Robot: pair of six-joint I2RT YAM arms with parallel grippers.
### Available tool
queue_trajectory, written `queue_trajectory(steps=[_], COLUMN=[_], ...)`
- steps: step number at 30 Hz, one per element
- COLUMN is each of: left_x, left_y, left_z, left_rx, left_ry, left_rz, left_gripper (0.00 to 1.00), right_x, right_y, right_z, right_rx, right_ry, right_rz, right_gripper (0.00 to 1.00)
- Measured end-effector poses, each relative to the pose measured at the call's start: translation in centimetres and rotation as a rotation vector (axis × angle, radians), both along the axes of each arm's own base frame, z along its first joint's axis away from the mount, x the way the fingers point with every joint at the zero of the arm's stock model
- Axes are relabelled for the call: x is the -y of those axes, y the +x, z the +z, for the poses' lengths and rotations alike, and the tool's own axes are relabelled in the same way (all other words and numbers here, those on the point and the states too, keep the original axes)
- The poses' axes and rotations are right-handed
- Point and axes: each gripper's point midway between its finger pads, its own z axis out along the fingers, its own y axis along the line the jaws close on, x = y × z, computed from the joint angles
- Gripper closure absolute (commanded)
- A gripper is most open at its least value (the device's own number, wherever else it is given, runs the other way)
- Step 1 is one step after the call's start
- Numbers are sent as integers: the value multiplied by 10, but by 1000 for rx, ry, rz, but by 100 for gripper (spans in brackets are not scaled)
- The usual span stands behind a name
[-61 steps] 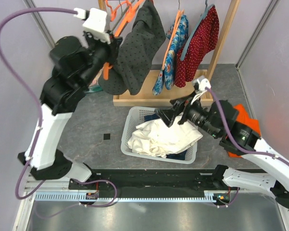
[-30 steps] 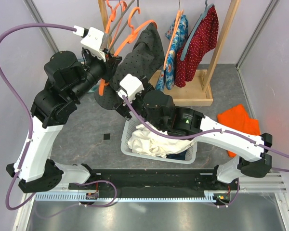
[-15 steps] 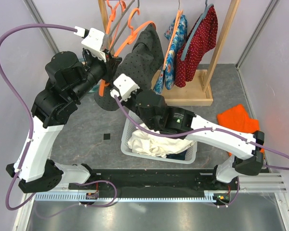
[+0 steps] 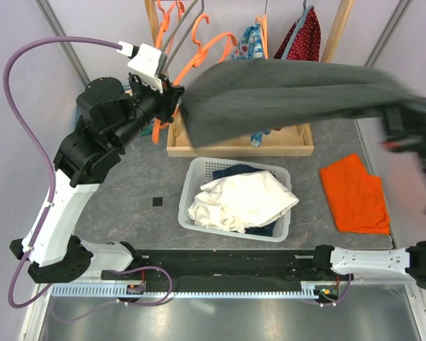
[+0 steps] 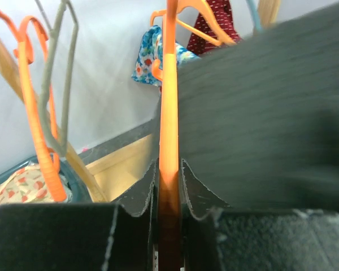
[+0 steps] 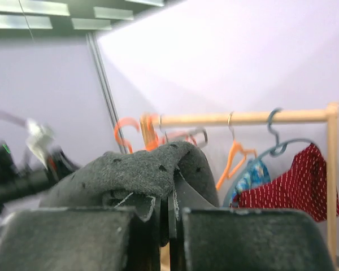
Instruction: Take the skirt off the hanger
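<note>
The grey skirt (image 4: 284, 92) stretches taut and blurred across the top view, from the orange hanger (image 4: 211, 50) on the left to the far right. My left gripper (image 4: 175, 96) is shut on that hanger; in the left wrist view the orange bar (image 5: 169, 141) runs between the fingers and the skirt (image 5: 260, 118) fills the right side. My right gripper (image 4: 406, 108), blurred at the right edge, is shut on the skirt's other end. In the right wrist view the dotted grey fabric (image 6: 135, 166) drapes over the closed fingers (image 6: 195, 192).
A white basket (image 4: 192, 170) of white and dark clothes sits at table centre. An orange cloth (image 4: 353, 193) lies to its right. The wooden rack (image 4: 234, 149) behind carries a red dotted garment (image 4: 305, 32), a blue floral one (image 4: 250, 39) and spare hangers (image 4: 172, 14).
My right gripper closed on the skirt near the hanger, then swept far to the right, pulling the skirt out flat. The left gripper kept hold of the hanger and shifted slightly right.
</note>
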Motion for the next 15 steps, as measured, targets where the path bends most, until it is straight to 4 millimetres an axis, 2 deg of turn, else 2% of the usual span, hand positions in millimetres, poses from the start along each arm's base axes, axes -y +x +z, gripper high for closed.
queue_trajectory(steps=[2,3,5,6,7,9,11,15], left_x=[-2,-4,-5,-5,-4,-3,-3,-2], left_y=[2,4,6,8,9,12,14,18], left_z=[0,0,0,0,-1,-2,-4,-5], left_rx=[1,-1,-1,-1,-2,-4,-8,-8], left_ry=[0,2,3,3,4,6,11,16], left_rz=[14,25,39,43,44,51,61,69], left_gripper=[98,98,98,98,98,98,98,98], right_x=[52,71,99,104,102,84,58,-10], right_y=[-20,-27,-37,-39,-39,-33,-24,-3], right_z=[24,32,46,48,47,38,26,2], right_rx=[36,47,69,69,65,38,7,-50], right_ry=[150,201,293,309,308,252,175,16], right_rz=[16,21,32,36,39,41,42,59], right_gripper=[100,100,100,100,100,100,100,100])
